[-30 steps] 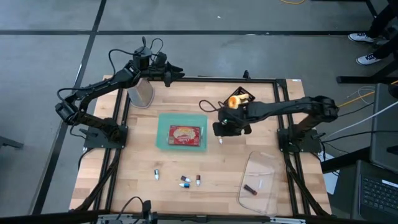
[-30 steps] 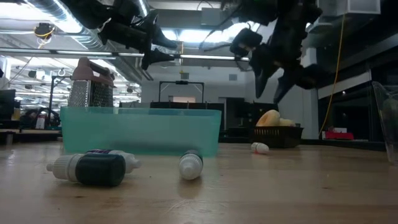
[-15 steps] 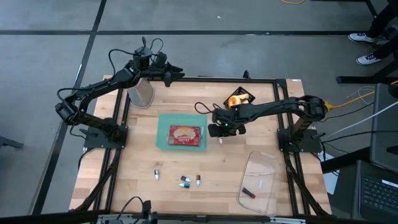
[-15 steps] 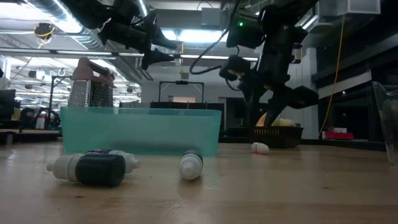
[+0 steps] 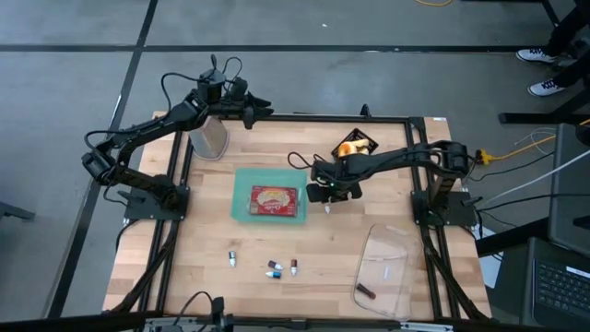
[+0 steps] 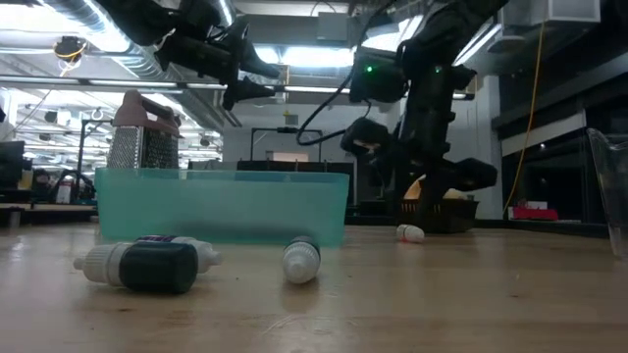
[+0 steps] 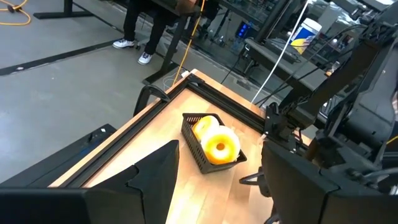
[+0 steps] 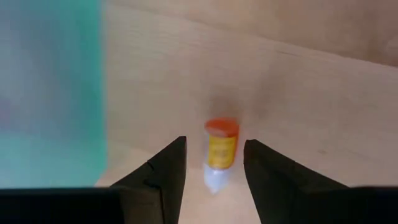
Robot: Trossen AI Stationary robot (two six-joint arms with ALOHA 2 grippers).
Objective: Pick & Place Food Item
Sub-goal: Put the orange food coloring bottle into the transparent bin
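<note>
- The right gripper [image 8: 211,167] is hanging released at mid-frame, straddling a small orange-capped bottle [image 8: 219,151] lying on the counter [image 5: 350,249].
- The left gripper [image 5: 261,109] is waiting released, upper left.

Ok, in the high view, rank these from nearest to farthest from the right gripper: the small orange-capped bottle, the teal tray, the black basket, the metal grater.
1. Small orange-capped bottle: directly at the right gripper, between its open fingers.
2. Teal tray: just to the gripper's left.
3. Black basket: toward the table's far edge; too close to the tray to call firmly.
4. Metal grater: far-left corner, under the left gripper.
</note>
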